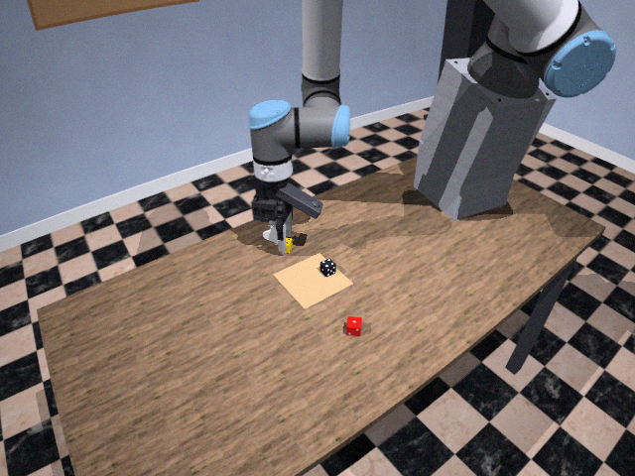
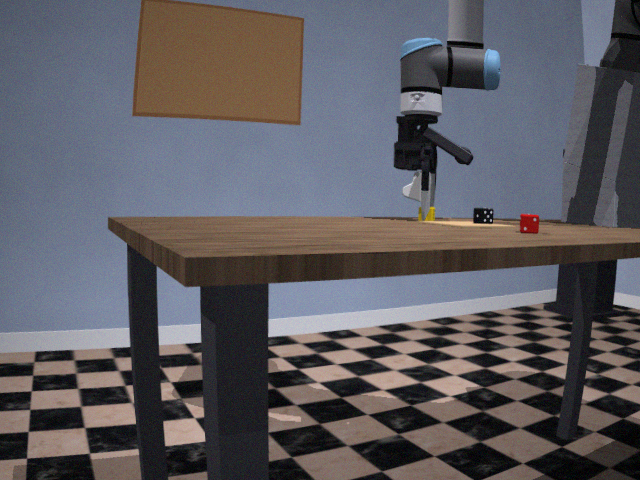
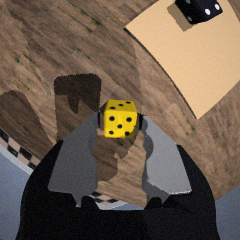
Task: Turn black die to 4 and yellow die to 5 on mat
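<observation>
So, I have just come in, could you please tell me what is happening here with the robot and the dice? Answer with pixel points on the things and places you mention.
The robot's gripper (image 1: 283, 249) (image 2: 425, 218) (image 3: 119, 114) is low over the table (image 1: 204, 358) (image 2: 310, 235) (image 3: 75, 30), its fingers either side of the yellow die (image 1: 290, 245) (image 2: 432, 213) (image 3: 119, 125) but not clamped on it. That die is beside the mat (image 1: 308, 287) (image 2: 460, 223) (image 3: 200, 65). The black die (image 1: 327, 267) (image 2: 483, 215) (image 3: 199, 11) is on the mat, and the red die (image 1: 353, 325) (image 2: 529, 223) is off it.

And here a finger of the gripper (image 1: 283, 250) (image 2: 427, 219) (image 3: 120, 120) blocks part of the yellow die (image 1: 289, 244) (image 2: 432, 213) (image 3: 120, 120) in the exterior view! Over in the wrist view, the frame's top edge slices off the black die (image 3: 200, 10)!
</observation>
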You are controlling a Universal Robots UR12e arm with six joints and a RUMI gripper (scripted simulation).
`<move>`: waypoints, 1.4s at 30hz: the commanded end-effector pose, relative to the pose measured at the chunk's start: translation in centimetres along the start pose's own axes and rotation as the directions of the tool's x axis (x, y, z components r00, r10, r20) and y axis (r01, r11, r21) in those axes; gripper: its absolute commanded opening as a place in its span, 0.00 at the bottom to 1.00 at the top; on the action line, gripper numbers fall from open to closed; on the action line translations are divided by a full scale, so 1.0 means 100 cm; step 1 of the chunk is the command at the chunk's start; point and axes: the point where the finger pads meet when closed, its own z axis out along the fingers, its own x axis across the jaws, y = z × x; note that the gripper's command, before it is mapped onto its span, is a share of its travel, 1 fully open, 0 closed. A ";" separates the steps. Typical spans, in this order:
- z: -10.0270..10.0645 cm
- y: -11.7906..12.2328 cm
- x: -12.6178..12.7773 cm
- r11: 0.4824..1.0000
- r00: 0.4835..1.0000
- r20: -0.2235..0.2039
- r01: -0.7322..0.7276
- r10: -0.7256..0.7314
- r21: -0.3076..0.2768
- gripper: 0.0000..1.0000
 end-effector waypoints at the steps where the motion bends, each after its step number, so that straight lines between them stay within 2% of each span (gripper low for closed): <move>1: 0.000 0.001 0.000 1.000 1.000 0.000 0.000 0.000 -0.001 0.28; 20: 0.000 0.001 0.000 1.000 1.000 0.000 0.000 0.000 -0.001 0.28; 21: 0.000 0.001 0.000 1.000 1.000 0.000 0.000 0.000 -0.001 0.10; 42: 0.000 0.001 0.000 1.000 1.000 0.000 0.000 0.000 -0.001 0.10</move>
